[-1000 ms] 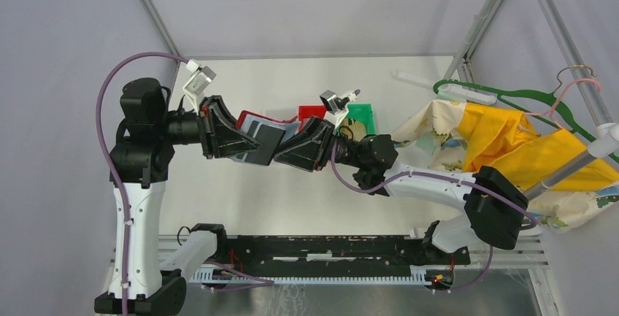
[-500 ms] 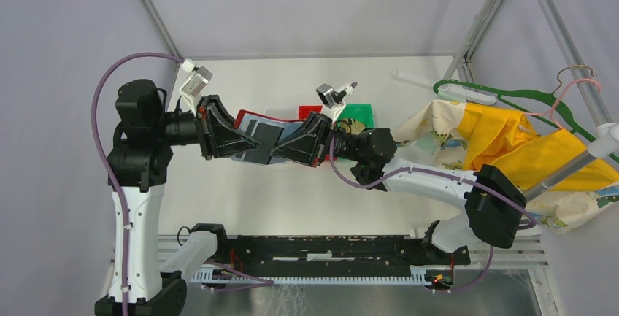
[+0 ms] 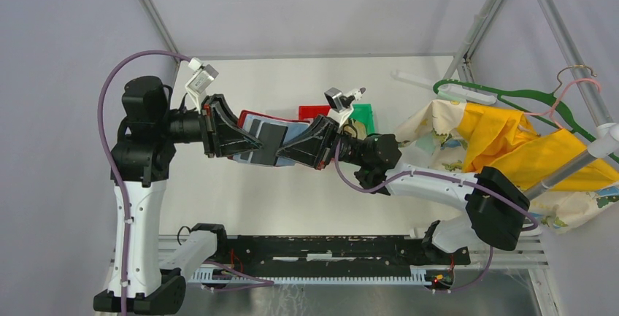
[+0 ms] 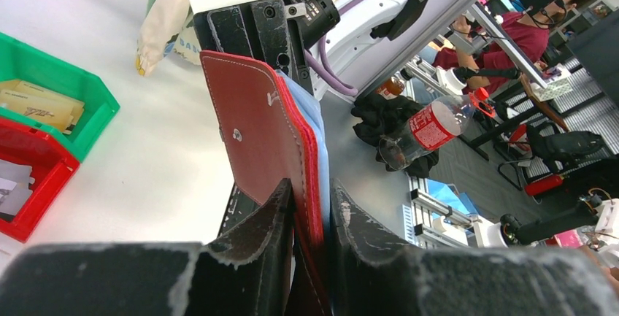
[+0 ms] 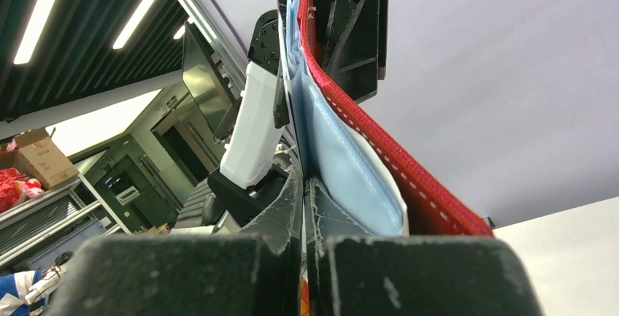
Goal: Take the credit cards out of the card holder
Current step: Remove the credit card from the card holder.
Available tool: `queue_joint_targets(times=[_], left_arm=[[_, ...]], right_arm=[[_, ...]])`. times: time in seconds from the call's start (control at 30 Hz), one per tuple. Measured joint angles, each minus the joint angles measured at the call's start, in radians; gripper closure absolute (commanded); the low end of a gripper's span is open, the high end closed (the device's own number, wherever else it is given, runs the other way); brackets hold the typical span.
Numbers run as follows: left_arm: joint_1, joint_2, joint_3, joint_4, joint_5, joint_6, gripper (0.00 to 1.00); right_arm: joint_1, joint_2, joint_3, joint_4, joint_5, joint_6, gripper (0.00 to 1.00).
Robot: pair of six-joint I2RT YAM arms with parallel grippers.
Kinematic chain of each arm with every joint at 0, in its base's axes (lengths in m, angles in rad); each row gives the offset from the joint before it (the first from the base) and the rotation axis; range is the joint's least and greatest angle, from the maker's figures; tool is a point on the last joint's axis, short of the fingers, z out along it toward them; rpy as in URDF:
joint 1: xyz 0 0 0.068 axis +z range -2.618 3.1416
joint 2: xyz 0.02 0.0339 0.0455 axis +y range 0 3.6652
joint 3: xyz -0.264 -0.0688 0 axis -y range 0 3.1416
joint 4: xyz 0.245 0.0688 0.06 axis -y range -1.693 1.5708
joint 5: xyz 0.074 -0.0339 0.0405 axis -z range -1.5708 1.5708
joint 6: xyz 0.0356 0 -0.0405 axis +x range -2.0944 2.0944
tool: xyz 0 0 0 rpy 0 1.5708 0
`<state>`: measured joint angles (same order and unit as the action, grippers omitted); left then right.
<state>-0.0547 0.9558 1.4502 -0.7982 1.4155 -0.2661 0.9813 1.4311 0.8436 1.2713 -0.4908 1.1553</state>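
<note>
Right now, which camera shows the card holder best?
Left wrist: the card holder shows its red cover and snap close up. Right wrist sees only its edge and blue leaves; the top view shows it small and partly hidden.

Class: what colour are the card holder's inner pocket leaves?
The inner pocket leaves are pale blue; the right wrist view shows them best.

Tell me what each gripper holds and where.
Left gripper clamps the red card holder by one edge; right gripper pinches an inner layer, card or pocket unclear.
</note>
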Motion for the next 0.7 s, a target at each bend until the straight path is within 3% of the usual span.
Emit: queue_joint_targets(times=[0.33, 0.67, 0.7], left_arm=[[0.000, 0.000, 0.011, 0.000, 0.000, -0.014, 0.76], [0.002, -0.002, 0.014, 0.012, 0.006, -0.016, 0.78], [0.002, -0.002, 0.015, 0.012, 0.006, -0.016, 0.80]], right_arm=[[0.000, -0.011, -0.009, 0.008, 0.007, 0.000, 0.95], [-0.009, -0.013, -0.026, 0.041, 0.004, 0.018, 1.00], [-0.009, -0.014, -0.031, 0.046, 0.005, 0.019, 0.96]])
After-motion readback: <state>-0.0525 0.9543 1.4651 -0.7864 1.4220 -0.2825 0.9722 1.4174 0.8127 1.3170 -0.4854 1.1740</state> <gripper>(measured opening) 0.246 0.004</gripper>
